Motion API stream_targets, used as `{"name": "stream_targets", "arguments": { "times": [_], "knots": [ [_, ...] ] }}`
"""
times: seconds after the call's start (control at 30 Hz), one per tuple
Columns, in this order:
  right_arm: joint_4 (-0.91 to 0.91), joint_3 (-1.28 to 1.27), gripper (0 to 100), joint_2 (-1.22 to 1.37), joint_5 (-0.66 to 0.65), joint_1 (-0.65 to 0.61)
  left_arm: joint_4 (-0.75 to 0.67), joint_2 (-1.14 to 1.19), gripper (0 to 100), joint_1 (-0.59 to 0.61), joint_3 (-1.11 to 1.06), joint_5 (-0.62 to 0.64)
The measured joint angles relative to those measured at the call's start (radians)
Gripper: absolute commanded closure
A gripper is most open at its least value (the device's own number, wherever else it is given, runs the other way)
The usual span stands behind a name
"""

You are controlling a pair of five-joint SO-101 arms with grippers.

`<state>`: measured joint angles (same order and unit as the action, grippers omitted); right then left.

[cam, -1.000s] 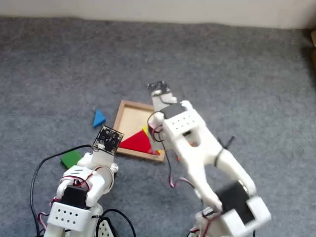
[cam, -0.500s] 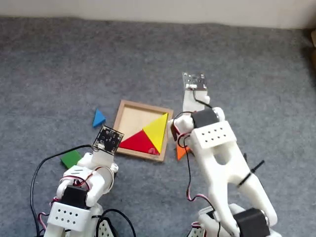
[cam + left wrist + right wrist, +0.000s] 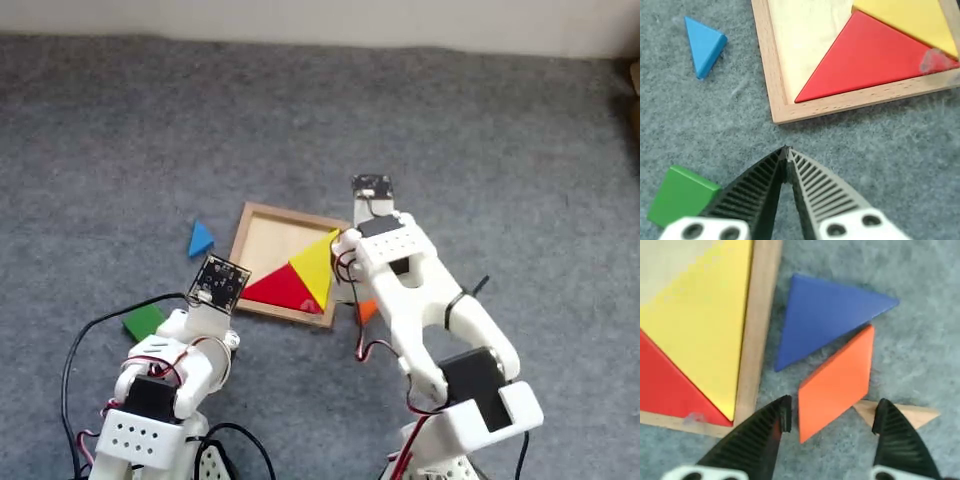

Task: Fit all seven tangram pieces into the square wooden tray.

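The square wooden tray [image 3: 246, 240] holds a red triangle [image 3: 275, 288] and a yellow triangle [image 3: 316, 262] side by side. My right gripper [image 3: 832, 415] is open, low over an orange parallelogram [image 3: 837, 382] that lies just outside the tray rim [image 3: 757, 340]. A dark blue triangle [image 3: 825, 317] touches the parallelogram, and a wood-coloured triangle [image 3: 900, 414] lies beside one fingertip. My left gripper [image 3: 786, 150] is shut and empty, on the carpet just short of the tray's near edge [image 3: 775, 100]. A light blue triangle [image 3: 704, 44] and a green piece [image 3: 680, 202] lie to its side.
Everything rests on grey carpet. The right arm [image 3: 420, 300] stands over the tray's right edge, hiding most of the pieces there apart from an orange corner [image 3: 367, 310]. The light blue triangle [image 3: 200, 238] and green piece [image 3: 143, 322] lie left of the tray.
The right arm swung off the tray's right part to beside its right edge, uncovering the yellow triangle lying in the tray. The left arm has stayed put.
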<state>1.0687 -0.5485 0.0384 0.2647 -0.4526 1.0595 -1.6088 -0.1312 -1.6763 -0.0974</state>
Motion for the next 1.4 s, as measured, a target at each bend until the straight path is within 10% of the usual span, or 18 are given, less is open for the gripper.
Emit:
{"name": "stream_targets", "arguments": {
  "times": [0.47, 1.4],
  "knots": [
    [-0.058, 0.000, 91.9, 0.054, -0.046, 0.043, 0.000, 0.000, 99, 0.000, 0.000, 0.000],
    [-0.094, -0.005, 92.2, -0.279, -0.057, -0.127, 0.000, 0.000, 99, 0.000, 0.000, 0.000]
  ]
}}
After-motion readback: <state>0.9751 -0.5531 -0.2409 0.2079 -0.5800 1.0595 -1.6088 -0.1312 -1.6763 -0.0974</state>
